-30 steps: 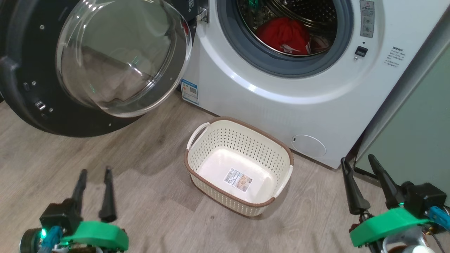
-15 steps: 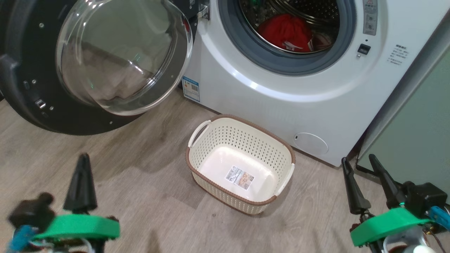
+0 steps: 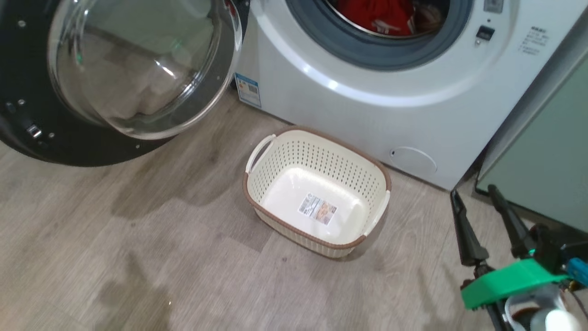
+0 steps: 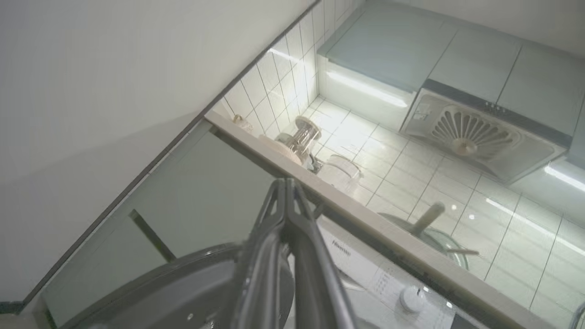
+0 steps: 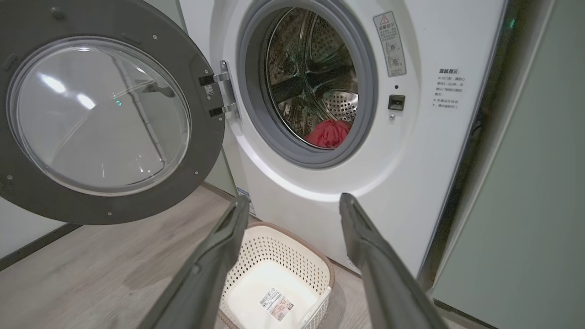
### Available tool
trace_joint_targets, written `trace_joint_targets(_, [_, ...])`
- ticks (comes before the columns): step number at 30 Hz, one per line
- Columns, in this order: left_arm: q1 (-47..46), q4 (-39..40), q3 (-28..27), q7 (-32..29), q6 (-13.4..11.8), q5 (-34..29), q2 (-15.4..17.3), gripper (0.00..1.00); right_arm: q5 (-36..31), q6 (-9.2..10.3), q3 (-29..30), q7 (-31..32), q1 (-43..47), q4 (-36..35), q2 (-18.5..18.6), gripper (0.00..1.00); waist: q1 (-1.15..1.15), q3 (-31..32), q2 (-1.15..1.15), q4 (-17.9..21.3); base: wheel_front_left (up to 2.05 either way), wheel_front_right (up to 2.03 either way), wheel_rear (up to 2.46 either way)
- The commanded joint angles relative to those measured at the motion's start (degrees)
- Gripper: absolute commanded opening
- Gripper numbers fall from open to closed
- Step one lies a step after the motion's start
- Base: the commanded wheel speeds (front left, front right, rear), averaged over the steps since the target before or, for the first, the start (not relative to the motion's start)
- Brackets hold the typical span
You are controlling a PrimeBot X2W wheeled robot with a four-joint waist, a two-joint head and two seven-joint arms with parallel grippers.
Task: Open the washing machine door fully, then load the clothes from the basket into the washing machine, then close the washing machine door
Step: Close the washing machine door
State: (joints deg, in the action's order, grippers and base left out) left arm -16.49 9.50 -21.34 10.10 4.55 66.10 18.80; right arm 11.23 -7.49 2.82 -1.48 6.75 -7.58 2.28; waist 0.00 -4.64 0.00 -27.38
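The washing machine door (image 3: 27,115) stands swung open at the left, glass bowl (image 3: 142,69) bulging outward. Red clothes (image 3: 381,14) lie inside the drum of the white washing machine (image 3: 367,115). On the floor before it the cream basket (image 3: 294,156) holds no garment, only its floor label. My right gripper (image 3: 473,192) hovers open at the lower right, nothing between its fingers. In the right wrist view the gripper (image 5: 292,201) points over the basket (image 5: 274,246) toward the clothes (image 5: 329,133) and the door (image 5: 201,151). My left gripper (image 4: 285,183) is shut on nothing, pointing upward above the door's rim (image 4: 183,292).
A pale green cabinet (image 3: 551,151) stands right of the washer, close to my right gripper. Wood floor (image 3: 138,253) stretches left of the basket. In the left wrist view a countertop (image 4: 365,219) with jars, white wall tiles and a range hood (image 4: 466,137) are seen from below.
My left gripper's fingers closed, and the gripper left the head view's lower left. The head camera shifted, so the whole scene sits higher in the picture. The right gripper stayed open.
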Motion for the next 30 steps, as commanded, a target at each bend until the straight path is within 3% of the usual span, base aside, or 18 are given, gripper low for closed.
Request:
trace_joint_targets(1, [-5.04, -0.88, -3.22, -1.89, 0.63, 4.27, 3.51, 0.0, -0.69, 0.0, -1.21, 0.2, -3.4, -2.71, 0.6, 1.0, 0.0, -1.44, 0.0, 0.56, 0.0, 0.0, 0.0])
trace_joint_targets(7, [-16.8, -19.23, -7.97, -9.51, -0.55, 14.62, 12.67, 0.0, -2.5, 0.0, -1.62, 1.77, -5.38, -4.43, 0.6, 1.0, 0.0, -5.25, 0.0, 2.19, 0.0, 0.0, 0.0])
trace_joint_targets(9, [-19.62, -25.77, -8.84, -11.09, -1.59, 15.37, 16.24, 0.0, -3.34, 0.0, -1.73, 2.46, -6.24, -5.21, 0.6, 1.0, 0.0, -6.85, 0.0, 2.79, 0.0, 0.0, 0.0])
trace_joint_targets(13, [-24.33, -37.55, -8.86, -13.82, -3.28, 16.71, 20.25, 0.0, -4.86, 0.0, -1.78, 3.87, -7.81, -6.85, 0.6, 1.0, 0.0, -10.28, 0.0, 3.89, 0.0, 0.0, 0.0])
trace_joint_targets(17, [-26.88, -46.77, -7.9, -15.66, -3.54, 16.86, 22.01, 0.0, -6.13, 0.0, -1.88, 4.89, -9.24, -8.07, 0.6, 1.0, 0.0, -13.21, 0.0, 4.84, 0.0, 0.0, 0.0])
trace_joint_targets(21, [-28.44, -52.87, -7.13, -17.76, -2.2, 17.3, 22.86, 0.0, -7.01, 0.0, -1.77, 5.65, -9.99, -9.07, 0.6, 1.0, 0.0, -15.33, 0.0, 5.41, 0.0, 0.0, 0.0])
trace_joint_targets(30, [-30.71, -59.43, -5.79, -22.38, 0.75, 18.32, 23.63, 0.0, -7.98, 0.0, -1.3, 6.43, -10.68, -10.31, 0.6, 1.0, 0.0, -17.2, 0.0, 5.67, 0.0, 0.0, 0.0])
